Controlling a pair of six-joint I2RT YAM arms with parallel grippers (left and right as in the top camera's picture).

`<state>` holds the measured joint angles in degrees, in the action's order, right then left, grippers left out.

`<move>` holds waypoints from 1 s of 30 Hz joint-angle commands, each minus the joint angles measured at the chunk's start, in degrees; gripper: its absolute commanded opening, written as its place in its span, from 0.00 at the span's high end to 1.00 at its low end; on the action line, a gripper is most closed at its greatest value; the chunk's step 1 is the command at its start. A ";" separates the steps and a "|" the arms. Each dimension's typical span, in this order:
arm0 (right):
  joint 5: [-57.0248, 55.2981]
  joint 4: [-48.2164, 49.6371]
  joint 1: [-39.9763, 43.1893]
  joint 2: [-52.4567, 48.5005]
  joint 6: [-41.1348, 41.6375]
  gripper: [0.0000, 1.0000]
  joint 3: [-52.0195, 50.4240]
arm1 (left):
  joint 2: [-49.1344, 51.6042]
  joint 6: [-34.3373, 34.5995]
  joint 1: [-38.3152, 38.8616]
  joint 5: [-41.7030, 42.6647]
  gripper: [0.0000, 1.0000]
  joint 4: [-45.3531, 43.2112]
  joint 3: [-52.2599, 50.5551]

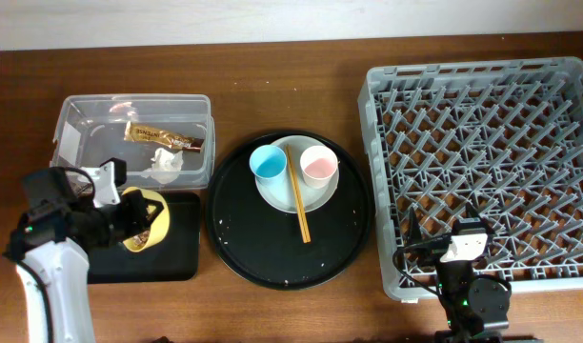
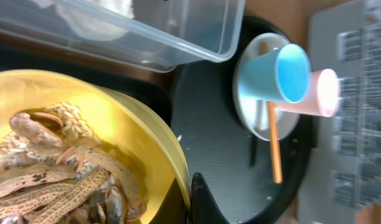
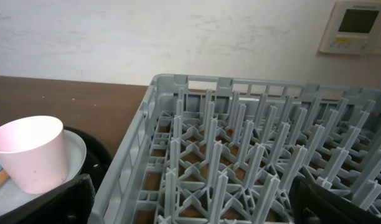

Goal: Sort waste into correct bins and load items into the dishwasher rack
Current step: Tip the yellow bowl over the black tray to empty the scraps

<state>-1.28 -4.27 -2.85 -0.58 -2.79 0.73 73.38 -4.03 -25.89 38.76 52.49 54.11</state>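
My left gripper (image 1: 128,224) is shut on the rim of the yellow bowl (image 1: 147,221), which hangs tilted over the small black tray (image 1: 172,259). Tan food scraps (image 2: 53,162) with rice grains lie inside the bowl (image 2: 134,124), and its rim is pinched in my left gripper (image 2: 189,199). The clear box (image 1: 130,99) holds the snack wrapper (image 1: 163,138) and white tissue (image 1: 165,162). Blue cup (image 1: 269,164), pink cup (image 1: 319,166) and chopsticks (image 1: 298,205) rest on the white plate (image 1: 277,195). My right gripper (image 1: 453,233) stands open over the grey rack's (image 1: 482,124) front edge.
The plate sits in a large round black tray (image 1: 263,267) between the bins and the rack. The clear box's corner (image 2: 228,43) is close above the bowl. The rack's upright pegs (image 3: 240,143) fill the space between my right fingers (image 3: 53,199).
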 commanded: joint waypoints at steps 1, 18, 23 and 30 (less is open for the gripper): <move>-0.52 -0.22 0.31 0.37 0.50 0.02 -0.42 | 5.64 -7.17 -3.93 13.55 1.00 -0.09 0.20; -0.52 -0.22 0.31 0.37 0.50 0.02 -0.42 | 13.31 -22.86 -23.30 43.15 1.00 0.59 -8.46; -0.52 -0.22 0.31 0.37 0.50 0.02 -0.42 | 13.42 -22.16 -23.30 44.02 1.00 0.85 -8.63; -0.52 -0.22 0.31 0.37 0.52 0.02 -0.42 | 13.40 -21.31 -23.41 45.90 1.00 0.48 -8.63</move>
<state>-1.28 -4.25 -2.85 -0.58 -2.76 0.73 86.59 -25.52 -48.99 82.59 55.66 45.54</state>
